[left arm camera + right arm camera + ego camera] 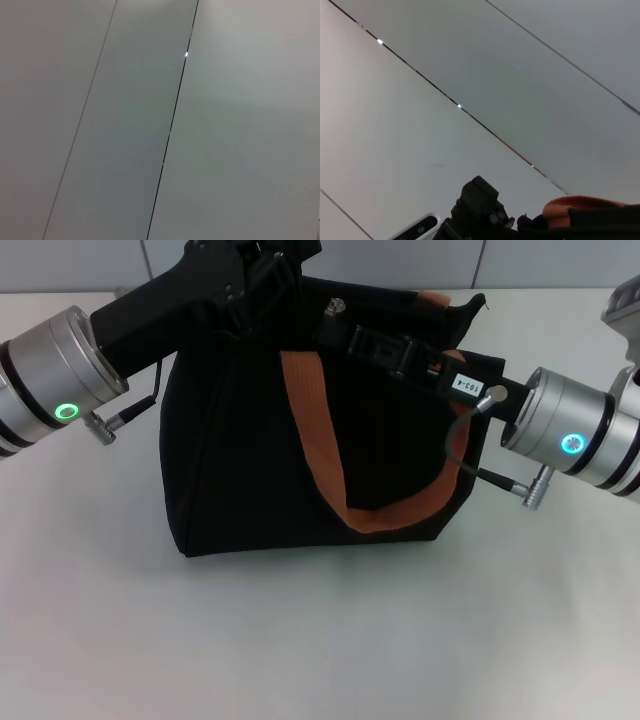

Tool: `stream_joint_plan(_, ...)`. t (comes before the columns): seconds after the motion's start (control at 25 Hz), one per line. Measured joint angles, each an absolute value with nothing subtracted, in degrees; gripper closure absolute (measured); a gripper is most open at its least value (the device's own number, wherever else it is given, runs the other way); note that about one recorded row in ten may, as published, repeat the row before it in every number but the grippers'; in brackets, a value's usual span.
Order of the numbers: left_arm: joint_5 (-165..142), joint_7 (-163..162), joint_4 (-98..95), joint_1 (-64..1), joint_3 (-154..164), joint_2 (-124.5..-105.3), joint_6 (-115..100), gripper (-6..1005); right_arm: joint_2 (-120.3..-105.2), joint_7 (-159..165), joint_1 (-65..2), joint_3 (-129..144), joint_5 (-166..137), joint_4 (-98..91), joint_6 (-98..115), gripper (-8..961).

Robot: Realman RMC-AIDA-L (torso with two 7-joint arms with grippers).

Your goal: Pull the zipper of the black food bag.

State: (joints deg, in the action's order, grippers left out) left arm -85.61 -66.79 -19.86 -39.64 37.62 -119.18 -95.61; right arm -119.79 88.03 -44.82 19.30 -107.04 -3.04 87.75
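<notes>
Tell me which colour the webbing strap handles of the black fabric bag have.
Orange-brown webbing strap handles on the black fabric bag; the head view shows them best.

Head view: the boxy black fabric food bag (250,470) has its top partly hidden behind both arms, so the zipper is hard to make out. Left gripper (262,262) is cut off by the frame's top edge, black on black, can't tell finger state. Right gripper (345,332) blends into the bag too, fingers unreadable. Orange-brown webbing strap handle (320,460): far one mostly hidden. Left wrist cam shows only grey panels.
</notes>
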Motion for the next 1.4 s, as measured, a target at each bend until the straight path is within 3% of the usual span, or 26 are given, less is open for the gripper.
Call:
stream_joint_plan(0.2,-85.61,-66.79,-19.86,-39.59,37.61,-119.18,-95.69,974,-119.74,88.05,-43.73,19.19,-107.03,-3.30,87.74,955)
stream_joint_plan(1.4,-84.71,-66.79,-19.42,-38.94,37.52,-119.17,-96.98,974,-119.60,77.26,-38.63,18.27,-105.69,-4.18,93.68,922)
